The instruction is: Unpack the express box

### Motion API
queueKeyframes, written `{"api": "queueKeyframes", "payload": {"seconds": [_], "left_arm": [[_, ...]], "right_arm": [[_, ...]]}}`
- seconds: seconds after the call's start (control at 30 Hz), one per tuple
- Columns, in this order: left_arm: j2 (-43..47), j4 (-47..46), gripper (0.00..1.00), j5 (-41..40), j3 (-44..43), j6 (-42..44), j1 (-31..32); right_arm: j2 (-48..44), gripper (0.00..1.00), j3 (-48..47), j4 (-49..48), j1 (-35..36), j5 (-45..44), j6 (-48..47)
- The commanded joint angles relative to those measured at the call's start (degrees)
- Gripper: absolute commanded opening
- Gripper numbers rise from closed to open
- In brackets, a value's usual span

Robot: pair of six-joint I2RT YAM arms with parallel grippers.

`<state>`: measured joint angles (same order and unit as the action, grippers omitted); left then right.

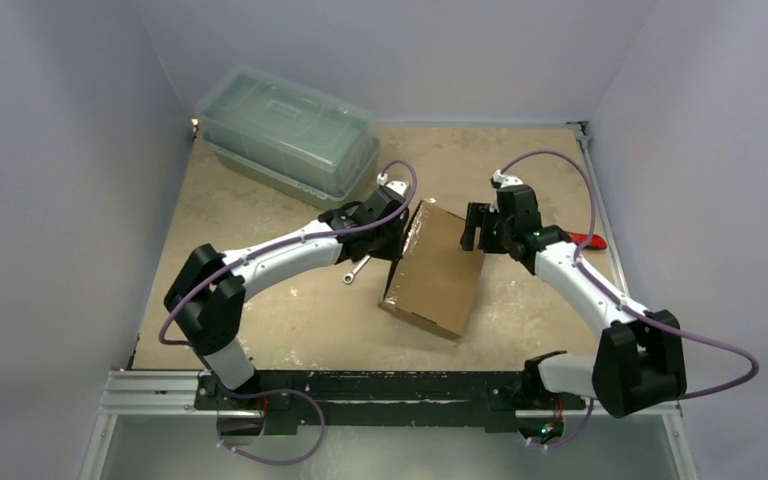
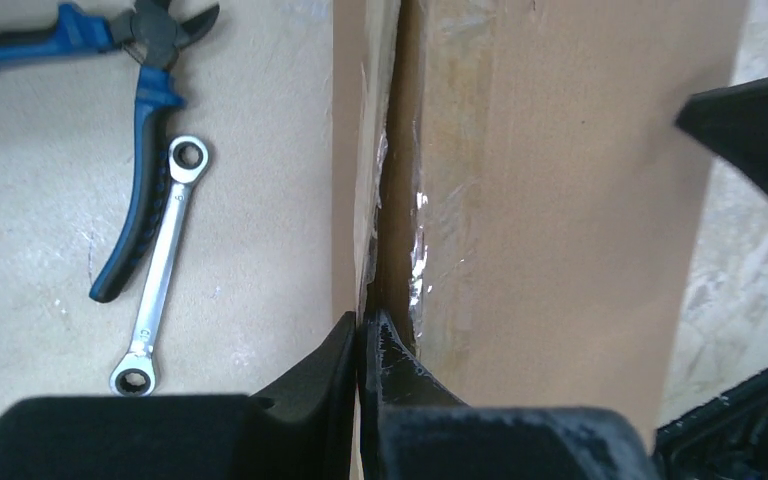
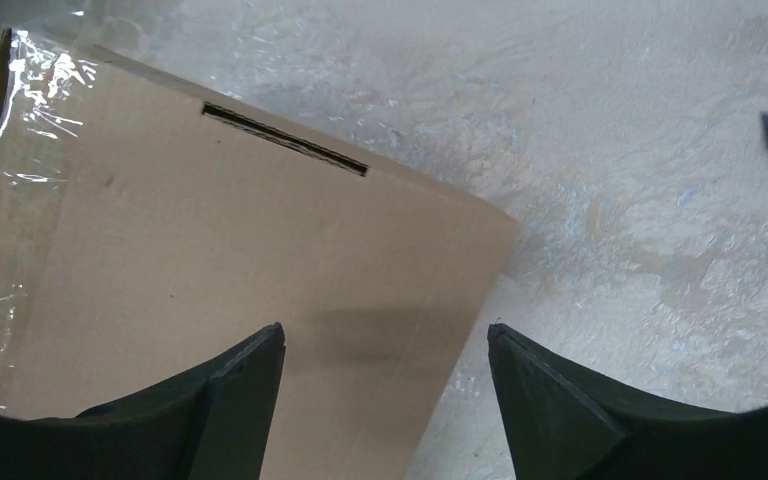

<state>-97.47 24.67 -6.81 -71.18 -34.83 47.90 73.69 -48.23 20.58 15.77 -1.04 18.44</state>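
The express box [image 1: 440, 275] is a flat brown cardboard mailer lying in the middle of the table. Its left flap [image 1: 412, 235] stands raised. My left gripper [image 1: 392, 232] is shut on the edge of that flap; in the left wrist view the fingers [image 2: 363, 325] pinch the thin cardboard [image 2: 350, 150] beside the taped box face [image 2: 560, 200]. My right gripper [image 1: 475, 228] is open and empty, hovering over the box's far right corner. In the right wrist view it [image 3: 385, 335] straddles the box edge [image 3: 260, 250], apart from it. The box's inside is hidden.
A large translucent grey-green lidded container [image 1: 288, 130] stands at the back left. A silver wrench [image 1: 358, 270] lies left of the box, next to blue-handled pliers [image 2: 140, 150]; the wrench also shows in the left wrist view [image 2: 160, 260]. A red-handled tool [image 1: 588, 240] lies right of my right gripper.
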Motion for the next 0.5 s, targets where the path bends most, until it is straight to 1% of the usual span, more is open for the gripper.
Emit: {"api": "queueKeyframes", "payload": {"seconds": [0.0,0.1,0.23,0.33,0.4,0.47], "left_arm": [[5.9,1.9,0.00,0.6,-4.5,1.8,-0.2],[7.2,2.5,0.00,-0.8,-5.2,1.8,-0.2],[5.7,8.7,0.00,-3.8,-9.4,3.6,0.1],[5.5,11.2,0.00,-7.4,-11.0,4.2,1.0],[6.2,11.7,0.00,-7.9,-11.3,4.2,1.2],[7.1,12.5,0.00,-8.3,-12.2,4.2,1.3]], "right_arm": [[-3.3,0.80,-2.3,0.3,2.8,-2.8,0.3],[-4.1,0.83,-2.0,0.1,4.9,-2.8,2.1],[-6.2,0.86,1.0,-3.1,5.2,-0.3,5.5],[-8.2,0.85,4.5,-7.4,5.2,2.8,8.8],[-9.7,0.85,7.5,-11.5,5.1,6.7,12.3],[-10.8,0.84,9.9,-14.6,5.1,6.7,14.7]]}}
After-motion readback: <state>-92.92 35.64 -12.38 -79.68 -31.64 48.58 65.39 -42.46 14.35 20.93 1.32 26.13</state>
